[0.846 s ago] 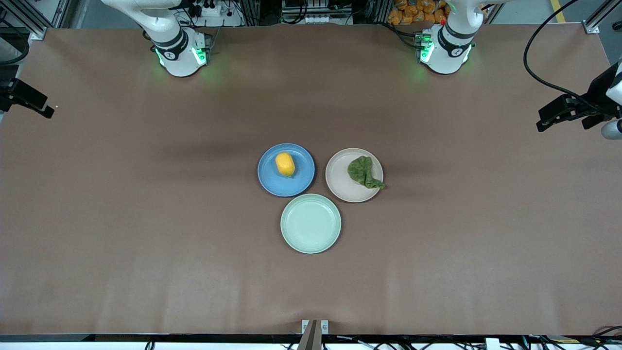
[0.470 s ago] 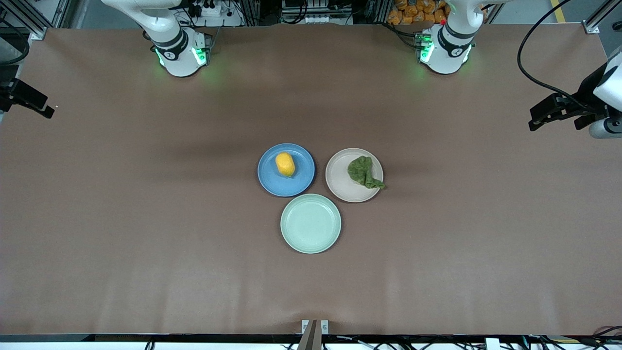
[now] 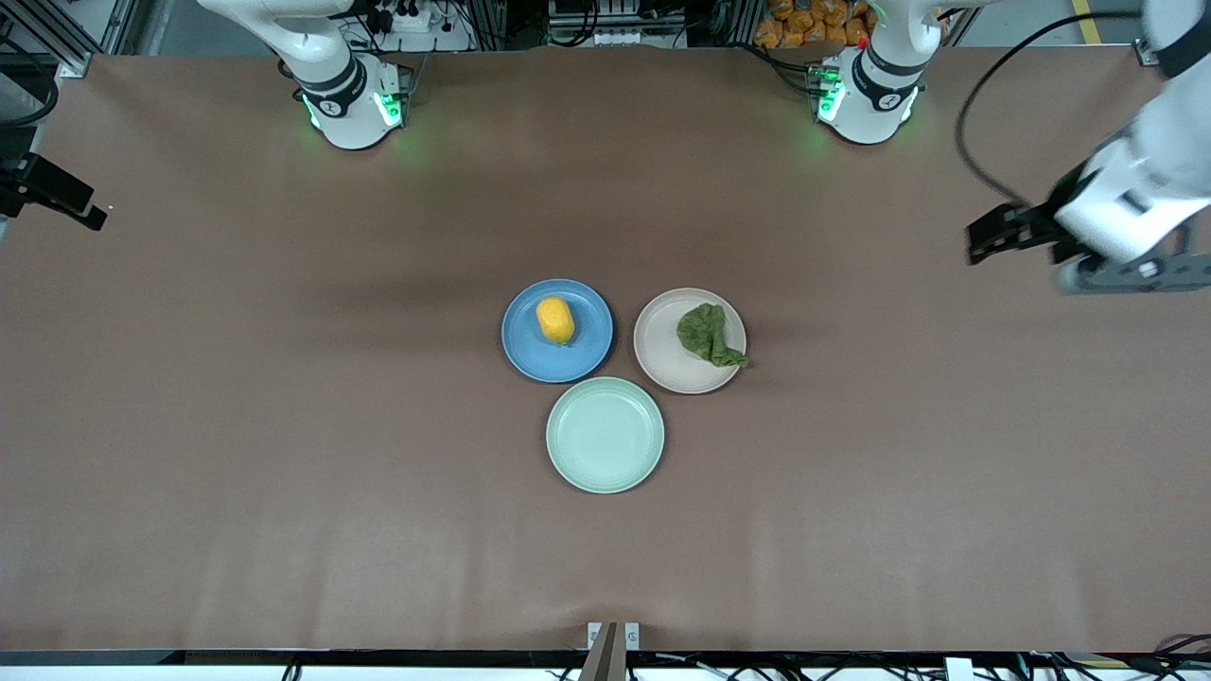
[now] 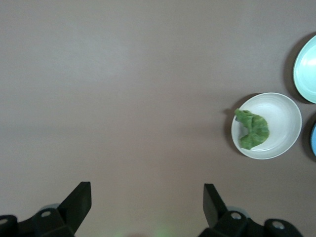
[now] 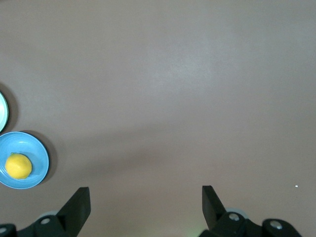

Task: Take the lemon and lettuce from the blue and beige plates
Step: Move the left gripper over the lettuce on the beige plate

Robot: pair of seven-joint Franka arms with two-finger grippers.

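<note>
Two grippers hang jaws wide: left gripper [image 4: 143,210] at frame right over bare worktop [image 3: 284,426], right gripper [image 5: 143,210] at left edge. Mid-frame, the lemon [image 3: 555,320] on the blue plate [image 3: 530,359] looks firm, slippery: grip its middle. The limp lettuce [image 3: 707,335] on the beige plate [image 3: 662,364] wants a bunched pinch.

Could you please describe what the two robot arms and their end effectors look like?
Both arms are glossy white with black joint bands, and green lights glow at their bases. The left end effector is black on a white wrist, with a black cable looping above it. The right end effector is black too. In the wrist views each has two black wedge-shaped fingers.
</note>
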